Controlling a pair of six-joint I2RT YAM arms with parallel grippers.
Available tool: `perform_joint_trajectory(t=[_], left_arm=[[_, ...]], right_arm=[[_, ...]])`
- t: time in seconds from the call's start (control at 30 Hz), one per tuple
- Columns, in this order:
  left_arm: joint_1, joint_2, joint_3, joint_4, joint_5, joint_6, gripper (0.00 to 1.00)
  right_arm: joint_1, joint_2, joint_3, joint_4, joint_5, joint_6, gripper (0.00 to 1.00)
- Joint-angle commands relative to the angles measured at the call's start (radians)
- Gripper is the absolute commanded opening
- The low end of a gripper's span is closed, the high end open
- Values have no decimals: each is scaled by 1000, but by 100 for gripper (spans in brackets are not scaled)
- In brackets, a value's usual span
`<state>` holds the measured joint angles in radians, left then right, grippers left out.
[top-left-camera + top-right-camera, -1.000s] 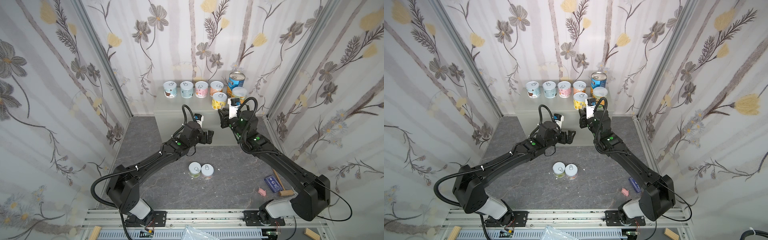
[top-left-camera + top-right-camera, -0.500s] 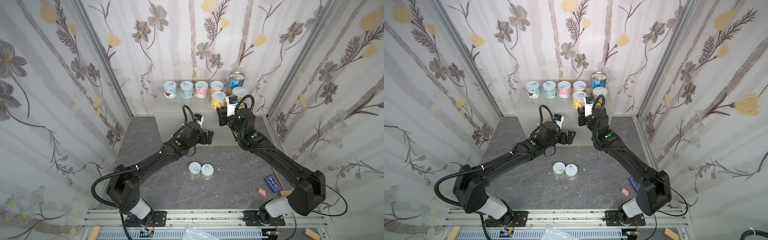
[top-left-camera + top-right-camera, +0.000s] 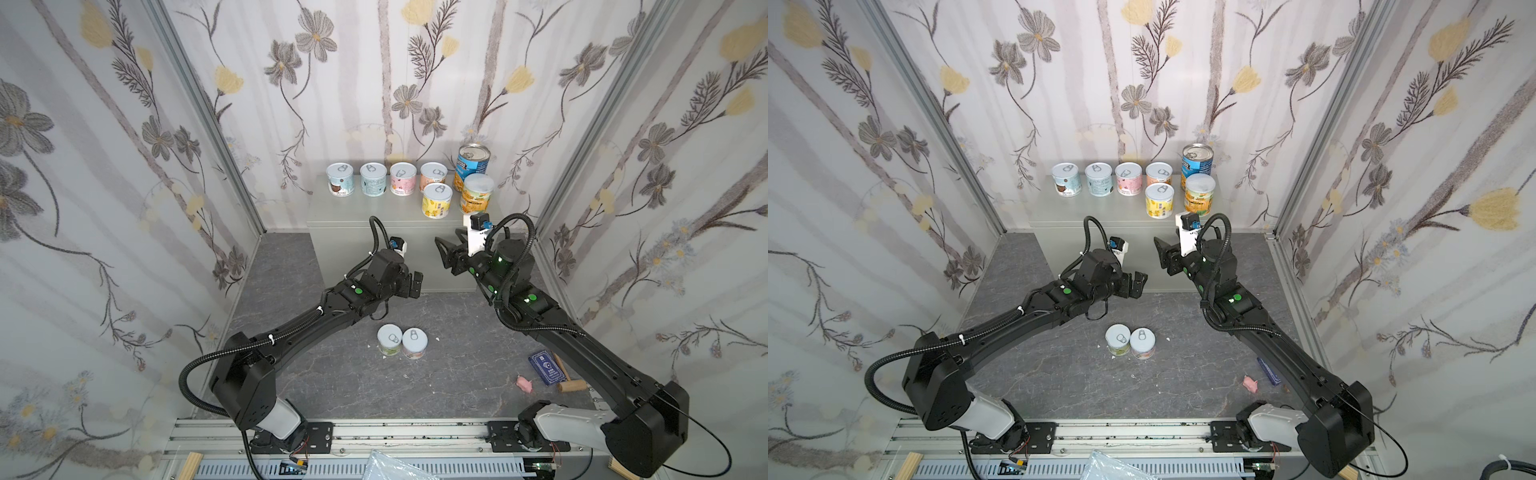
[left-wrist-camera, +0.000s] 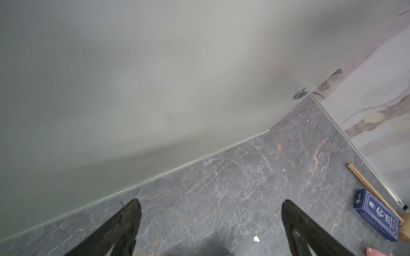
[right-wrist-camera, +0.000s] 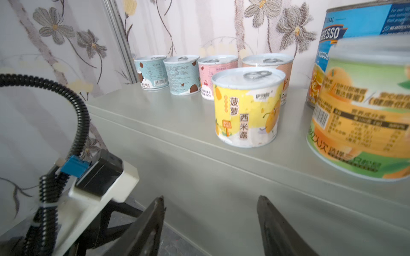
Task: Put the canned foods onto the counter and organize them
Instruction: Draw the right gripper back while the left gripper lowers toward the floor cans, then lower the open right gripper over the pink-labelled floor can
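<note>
Our light-grey worktop stands against the back wall and carries seven cans. Along its back we count a pale blue can, a teal can, a pink can and a peach can in a row. A yellow can stands just in front of the peach one. At the right end a tall blue can has an orange can with a plastic lid in front of it, just beside the yellow can.

Two short cans stand on the dark marbled floor between our arms: a greenish can and a pinkish can, touching side by side, with nothing over them.

Our right tool is spread and empty. It is held before the worktop's front face, below the top, facing the yellow and orange cans. The left arm's camera mount sits near it.

Our left tool is spread wide, empty, over the floor near the foot of the worktop, whose small round lock shows on the front face.

By the right arm a blue box, a wooden mallet and a pink scrap lie well apart from the floor cans.
</note>
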<state>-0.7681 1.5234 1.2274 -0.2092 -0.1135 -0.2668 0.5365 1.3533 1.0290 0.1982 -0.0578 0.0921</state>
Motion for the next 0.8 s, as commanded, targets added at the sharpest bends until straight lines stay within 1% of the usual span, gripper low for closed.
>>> perform_joint_trajectory(t=[0.0,0.07,0.1,0.2,0.27,0.33,0.43,0.47,0.63,0.77], left_arm=[[-17,-23,-23,-108,-66,12,100],[-22,-48,-53,-139,-100,-17,100],[-22,-64,-73,-148,-128,-39,100],[-18,-107,-119,-171,-210,-92,100],[-15,-124,-144,-175,-237,-124,100],[-10,-134,-163,-178,-223,-141,100],[-8,-147,-198,-188,-155,-123,100],[-8,-150,-210,-198,-149,-123,100],[1,-225,-290,-222,-179,-153,100],[28,-288,-365,-169,-147,-194,100]], right_arm=[[6,-64,-94,50,-42,-17,77],[10,-111,-171,65,-39,-14,87],[12,-129,-206,71,-40,-12,99],[26,-172,-311,75,-37,7,100],[47,-185,-364,82,-41,29,100],[79,-187,-414,84,-37,57,100],[132,-179,-475,82,-29,93,100],[149,-178,-492,89,-18,100,100],[239,-129,-575,140,47,137,100],[308,-51,-590,187,67,135,100]])
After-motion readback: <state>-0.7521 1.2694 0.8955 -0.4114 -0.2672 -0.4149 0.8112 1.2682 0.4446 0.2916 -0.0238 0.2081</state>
